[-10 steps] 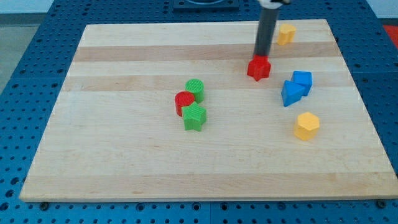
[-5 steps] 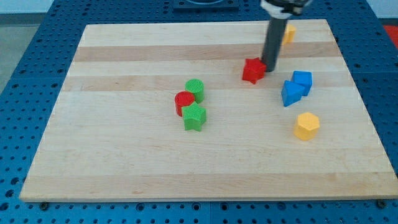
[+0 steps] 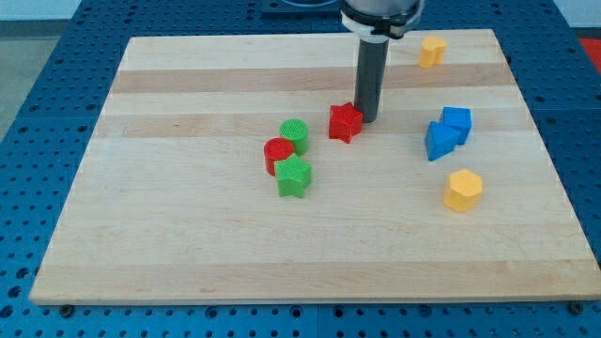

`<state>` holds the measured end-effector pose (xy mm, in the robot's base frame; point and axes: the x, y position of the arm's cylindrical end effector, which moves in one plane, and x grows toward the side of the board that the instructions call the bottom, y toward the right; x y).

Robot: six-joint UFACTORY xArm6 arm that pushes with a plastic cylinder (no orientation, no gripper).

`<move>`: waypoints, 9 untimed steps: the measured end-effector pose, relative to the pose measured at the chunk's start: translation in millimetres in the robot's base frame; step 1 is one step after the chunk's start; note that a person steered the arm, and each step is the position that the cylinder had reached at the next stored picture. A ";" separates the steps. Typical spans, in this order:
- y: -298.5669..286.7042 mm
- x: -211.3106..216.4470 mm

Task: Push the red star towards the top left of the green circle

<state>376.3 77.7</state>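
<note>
My tip (image 3: 367,119) holds nothing, being a plain rod, and presses against the right side of the red star (image 3: 345,122). The star sits just right of the green circle (image 3: 294,134), a small gap between them. Left to do, I judge: carry it around to the circle's far left

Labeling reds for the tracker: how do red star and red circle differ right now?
The red star has points; the red circle is round. The star stands alone beside my tip; the circle sits packed against the green circle and green star. Both are red and look similar in size.
</note>
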 end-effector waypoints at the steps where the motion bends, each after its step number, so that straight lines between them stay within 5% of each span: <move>1: 32.0 2.1; 4: 17.4 41.8; 6: -34.9 18.1; 9: -17.1 8.8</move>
<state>385.2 60.6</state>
